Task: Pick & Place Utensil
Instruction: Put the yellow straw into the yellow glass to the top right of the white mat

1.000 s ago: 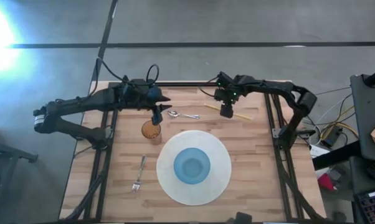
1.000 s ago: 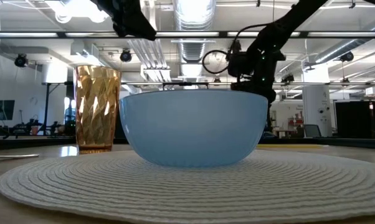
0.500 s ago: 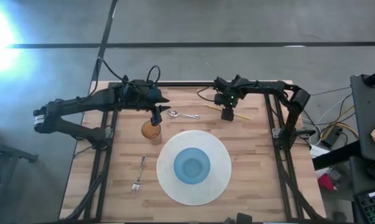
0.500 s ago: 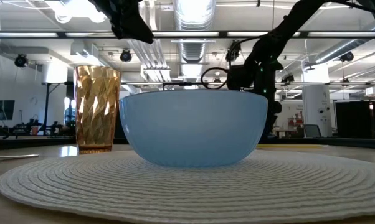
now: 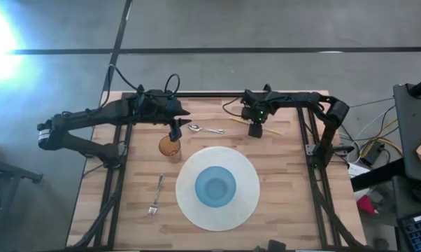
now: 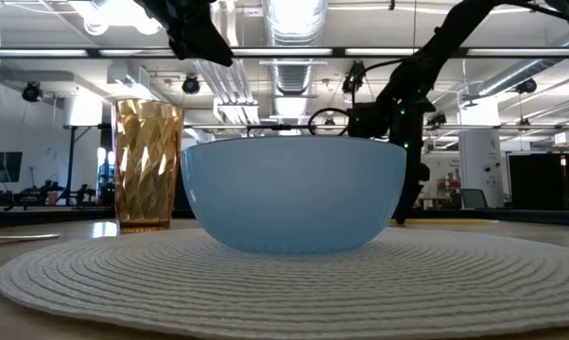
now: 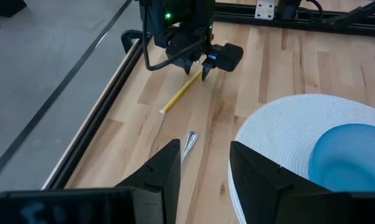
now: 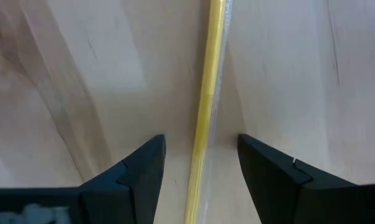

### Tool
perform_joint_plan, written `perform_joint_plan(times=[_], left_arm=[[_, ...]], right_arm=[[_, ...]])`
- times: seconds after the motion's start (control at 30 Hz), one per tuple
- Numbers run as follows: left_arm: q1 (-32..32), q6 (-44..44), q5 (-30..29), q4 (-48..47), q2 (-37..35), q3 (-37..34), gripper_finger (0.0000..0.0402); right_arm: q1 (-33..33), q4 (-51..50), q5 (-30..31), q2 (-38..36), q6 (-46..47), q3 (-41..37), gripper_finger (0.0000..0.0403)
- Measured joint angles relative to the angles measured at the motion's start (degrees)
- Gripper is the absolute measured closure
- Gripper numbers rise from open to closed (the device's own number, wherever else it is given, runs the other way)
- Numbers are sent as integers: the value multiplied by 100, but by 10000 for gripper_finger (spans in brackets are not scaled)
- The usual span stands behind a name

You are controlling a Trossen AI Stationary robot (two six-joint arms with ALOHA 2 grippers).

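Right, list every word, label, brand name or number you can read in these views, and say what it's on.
None can be read.
The glass, bowl, placemat and table carry no markings.
The yellow stick between the right gripper fingers is unmarked.
Anything in the room behind is too small to read.
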Motion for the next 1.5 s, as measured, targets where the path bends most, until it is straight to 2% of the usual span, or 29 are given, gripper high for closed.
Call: perform_joint_plan(times=[0.2, 0.53, 0.7, 1.5], left_arm=[[0, -4, 0, 1, 0, 0, 271], [0, -4, 0, -1, 0, 0, 271], [0, -4, 0, -5, 0, 0, 271], [0, 50, -2, -114, 0, 0, 271]], right_arm=[[4, 4, 73, -4, 120, -38, 232], [4, 25, 145, 5, 118, -98, 347], [0, 76, 204, 7, 117, -148, 390], [-7, -104, 212, -149, 70, -104, 395]])
